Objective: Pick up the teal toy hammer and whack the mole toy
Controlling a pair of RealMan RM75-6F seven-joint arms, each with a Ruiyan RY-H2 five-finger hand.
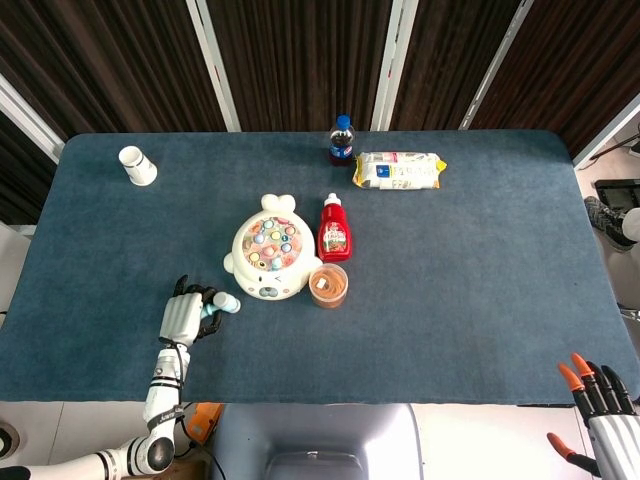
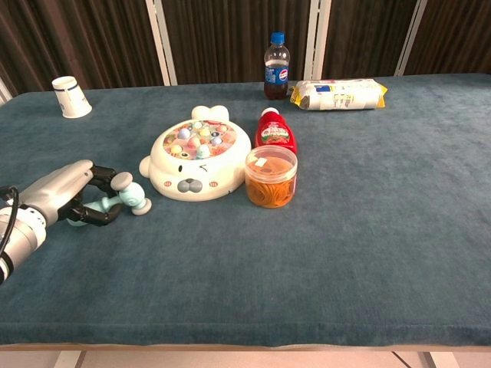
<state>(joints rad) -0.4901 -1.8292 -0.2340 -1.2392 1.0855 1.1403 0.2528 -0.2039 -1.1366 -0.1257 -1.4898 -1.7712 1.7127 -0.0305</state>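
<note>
Left robot hand (image 2: 65, 195): fingers curled around the handle of the teal toy hammer (image 2: 116, 199), grasping it.
Hammer: low over the counter (image 2: 345, 230), head just left of the mole toy (image 2: 196, 162).
Right robot hand (image 1: 600, 410): well right of the mole toy, off the counter's near edge, fingers spread, holding nothing.

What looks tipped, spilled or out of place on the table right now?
Only the red ketchup bottle right of the mole toy: it lies tipped on its side. Nothing is spilled. The left hand holds the teal toy hammer beside the mole toy.
</note>
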